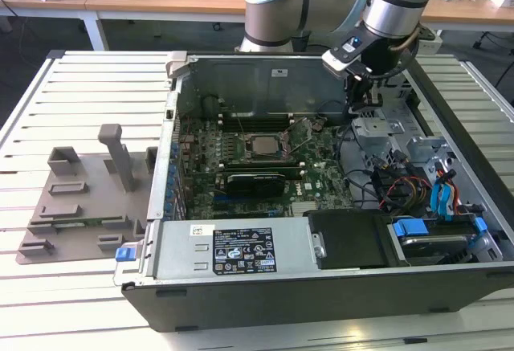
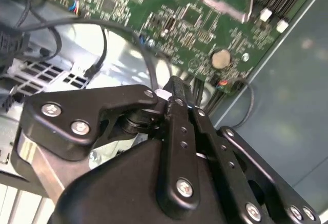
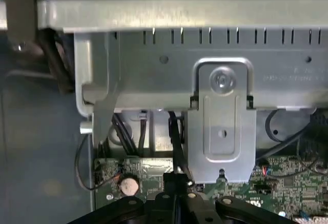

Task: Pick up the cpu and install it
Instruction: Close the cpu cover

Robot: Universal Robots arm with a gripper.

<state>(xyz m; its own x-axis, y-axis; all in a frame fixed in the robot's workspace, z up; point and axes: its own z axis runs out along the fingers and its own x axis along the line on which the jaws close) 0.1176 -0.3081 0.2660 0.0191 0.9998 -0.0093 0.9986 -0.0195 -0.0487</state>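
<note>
Currently the matte black two-finger gripper (image 1: 359, 104) stands inside the open grey sheet-metal computer case (image 1: 225, 78), close to the case's far wall and just beside the drive bay on the exterior view's right. Room around it is tight. In the first wrist view a folded grey steel bracket (image 3: 221, 126) stands directly ahead of the gripper, and thin black cables (image 3: 176, 131) run past it. Toward the exterior view's left, the green motherboard (image 1: 321, 182) lies open from above.

The gripper's fingers are drawn together in both wrist views, narrow and tip against tip; whether anything is pinched between them cannot be told.

The cpu (image 1: 259, 145) — a small flat square chip with a silvery-grey metal top — lies flat on the motherboard. It is well apart from the gripper and just beside the black rectangular graphics card (image 1: 257, 179).

The gripper links carry bright screw heads. A round silver coin cell (image 2: 221, 58) sits on the board near the gripper. The case rests on a white slatted table (image 1: 88, 86) — a grey moulded plastic tray (image 1: 72, 206) lies beside it, on the exterior view's left.
</note>
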